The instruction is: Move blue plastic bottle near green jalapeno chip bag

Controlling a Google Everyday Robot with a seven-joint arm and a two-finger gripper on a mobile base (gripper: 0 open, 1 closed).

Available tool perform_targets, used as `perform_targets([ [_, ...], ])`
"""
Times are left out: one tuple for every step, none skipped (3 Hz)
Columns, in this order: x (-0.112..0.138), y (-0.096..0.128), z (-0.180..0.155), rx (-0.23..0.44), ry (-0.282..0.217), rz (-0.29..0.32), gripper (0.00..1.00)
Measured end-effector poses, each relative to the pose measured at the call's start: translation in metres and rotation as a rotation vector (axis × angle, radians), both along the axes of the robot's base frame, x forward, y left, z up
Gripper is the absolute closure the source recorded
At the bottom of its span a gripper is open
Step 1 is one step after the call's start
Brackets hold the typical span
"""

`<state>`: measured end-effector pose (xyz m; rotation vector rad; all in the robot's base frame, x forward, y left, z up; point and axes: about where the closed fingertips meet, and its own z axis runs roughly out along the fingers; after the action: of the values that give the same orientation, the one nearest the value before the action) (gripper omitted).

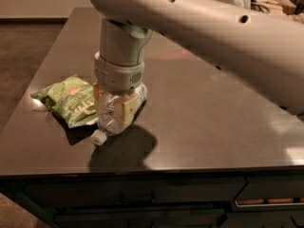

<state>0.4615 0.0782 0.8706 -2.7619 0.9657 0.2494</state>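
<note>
Hand (114, 109) opening around blue plastic bottle (109, 123), just beside green jalapeno chip bag (65, 98)
Once released, the bottle may roll away from the bag along the counter (199, 108); pressing closer may shove the bag

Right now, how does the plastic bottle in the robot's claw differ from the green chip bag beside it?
The blue plastic bottle is clear, with a white cap; the green jalapeno chip bag is opaque light green with white lettering. The bottle is slim and rounded; the bag is wider, flat and crumpled. The gripper is opening around the bottle; nothing holds the bag. Both are close together on the dark table.
</note>
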Motion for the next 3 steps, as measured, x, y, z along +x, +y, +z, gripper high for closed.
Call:
perform_targets([
  [0.0, 0.0045, -0.0036, -0.004, 0.008, 0.006, 0.36],
  [0.0001, 0.0061, -0.0036, -0.001, 0.005, 0.007, 0.12],
  [0.0002, 0.0074, -0.0034, 0.002, 0.001, 0.007, 0.0],
])
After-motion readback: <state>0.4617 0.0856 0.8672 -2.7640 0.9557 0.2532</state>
